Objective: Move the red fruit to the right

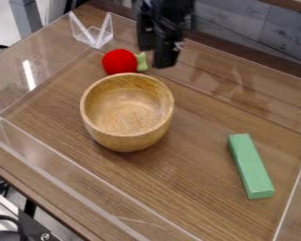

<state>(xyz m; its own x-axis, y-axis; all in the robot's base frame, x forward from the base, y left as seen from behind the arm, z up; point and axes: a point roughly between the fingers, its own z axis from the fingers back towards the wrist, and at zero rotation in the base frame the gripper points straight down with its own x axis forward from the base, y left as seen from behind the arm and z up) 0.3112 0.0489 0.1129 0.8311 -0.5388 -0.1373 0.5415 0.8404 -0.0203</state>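
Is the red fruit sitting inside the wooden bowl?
No, the red fruit lies on the table behind the wooden bowl, which holds nothing.

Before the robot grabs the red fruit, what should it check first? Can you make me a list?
1. Gripper open and ready to grab: ok, the fingers stand apart and hold nothing.
2. Gripper close to the red fruit: ok, it hangs just to the right of the fruit, by its leafy tip.
3. Fingers on both sides of the fruit: not ok, the fruit sits beside the gripper, not between its fingers.
4. Fruit free to lift: ok, it lies on the table, apart from the wooden bowl.
5. Room on the right to put it down: ok, only the green block lies there, near the front.
6. Gripper touching the fruit: not ok, there is a gap between them.
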